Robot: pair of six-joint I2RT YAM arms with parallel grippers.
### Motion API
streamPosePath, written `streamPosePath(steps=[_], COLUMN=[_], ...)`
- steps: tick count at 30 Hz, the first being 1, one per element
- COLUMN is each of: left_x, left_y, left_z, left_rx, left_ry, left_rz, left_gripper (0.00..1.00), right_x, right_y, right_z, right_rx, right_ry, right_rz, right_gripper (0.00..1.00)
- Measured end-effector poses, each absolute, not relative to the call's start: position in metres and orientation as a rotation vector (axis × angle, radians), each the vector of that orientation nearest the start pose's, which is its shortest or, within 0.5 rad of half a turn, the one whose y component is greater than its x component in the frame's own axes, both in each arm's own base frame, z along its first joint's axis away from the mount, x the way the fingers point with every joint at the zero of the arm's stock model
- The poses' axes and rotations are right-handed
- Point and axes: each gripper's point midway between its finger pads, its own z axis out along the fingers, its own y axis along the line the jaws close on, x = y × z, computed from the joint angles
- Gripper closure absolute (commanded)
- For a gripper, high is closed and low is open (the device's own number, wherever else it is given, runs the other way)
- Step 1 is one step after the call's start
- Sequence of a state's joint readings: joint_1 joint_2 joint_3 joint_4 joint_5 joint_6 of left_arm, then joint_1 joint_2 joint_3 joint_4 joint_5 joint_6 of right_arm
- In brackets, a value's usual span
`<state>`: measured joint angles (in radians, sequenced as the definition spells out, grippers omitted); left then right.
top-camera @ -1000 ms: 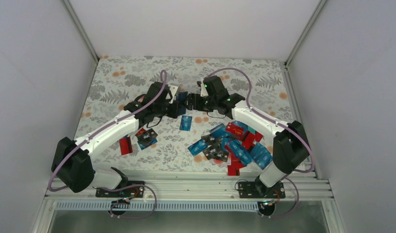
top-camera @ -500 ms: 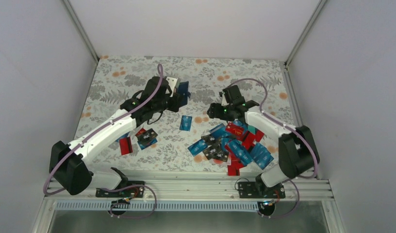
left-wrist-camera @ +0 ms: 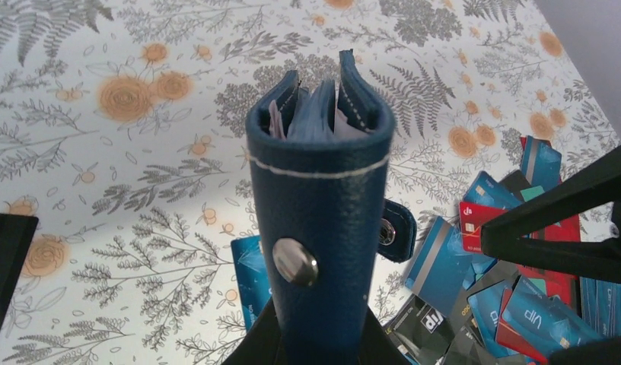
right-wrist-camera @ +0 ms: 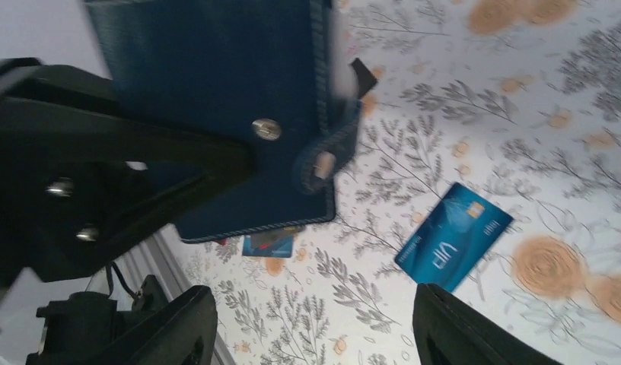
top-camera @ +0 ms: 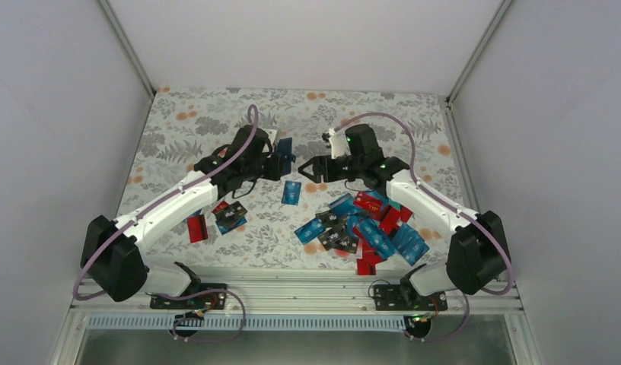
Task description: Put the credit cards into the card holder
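My left gripper (top-camera: 278,163) is shut on the card holder (top-camera: 285,146), a dark navy wallet with a metal snap. It stands upright, held above the table by its lower end. In the left wrist view the card holder (left-wrist-camera: 319,190) gapes at the top, with thin edges showing inside. My right gripper (top-camera: 308,167) hovers just to its right, open and empty. In the right wrist view the right gripper (right-wrist-camera: 315,334) frames cloth and a blue credit card, with the card holder (right-wrist-camera: 216,76) above. Credit cards (top-camera: 362,225) lie heaped at the right front. One blue credit card (top-camera: 291,192) lies alone below both grippers.
A floral cloth (top-camera: 186,125) covers the table. A few more cards (top-camera: 230,215) and a red one (top-camera: 197,228) lie under the left forearm. White walls enclose the back and both sides. An aluminium rail (top-camera: 292,293) runs along the near edge.
My right gripper pulled away to the right, then came back beside the card holder, jaws slightly narrower. The left gripper shifted a little, still gripping the card holder.
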<state>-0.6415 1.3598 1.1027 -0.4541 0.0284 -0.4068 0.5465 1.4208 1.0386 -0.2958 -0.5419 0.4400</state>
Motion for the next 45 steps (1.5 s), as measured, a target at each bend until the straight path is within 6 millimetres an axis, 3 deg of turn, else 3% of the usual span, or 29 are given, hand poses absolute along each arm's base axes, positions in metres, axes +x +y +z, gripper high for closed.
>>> streamPosePath(steps=[7, 14, 23, 29, 37, 45], left_x=[0.314, 0.310, 0.307, 0.305, 0.300, 0.293], left_y=[-0.241, -0.239, -0.238, -0.237, -0.235, -0.233], left_z=[0.190, 0.179, 0.176, 0.177, 0.172, 0.163], left_rx=[0.256, 0.240, 0.240, 0.239, 0.234, 0.201], left_ry=[2.383, 2.412, 2.419, 2.411, 2.423, 2.447], left_rz=[-0.565, -0.569, -0.572, -0.576, -0.585, -0.610], left_gripper=[0.98, 0.98, 0.98, 0.98, 0.98, 0.98], right_x=[0.300, 0.314, 0.326, 0.327, 0.326, 0.320], right_y=[0.310, 0.328, 0.335, 0.335, 0.335, 0.335], right_z=[0.210, 0.189, 0.180, 0.154, 0.148, 0.143], right_rx=[-0.500, -0.494, -0.475, -0.461, -0.454, -0.460], right_ry=[2.315, 2.373, 2.403, 2.479, 2.501, 2.516], right_rz=[1.149, 1.106, 1.047, 1.007, 0.992, 1.007], right_gripper=[0.45, 0.56, 0.70, 0.75, 0.95, 0.96])
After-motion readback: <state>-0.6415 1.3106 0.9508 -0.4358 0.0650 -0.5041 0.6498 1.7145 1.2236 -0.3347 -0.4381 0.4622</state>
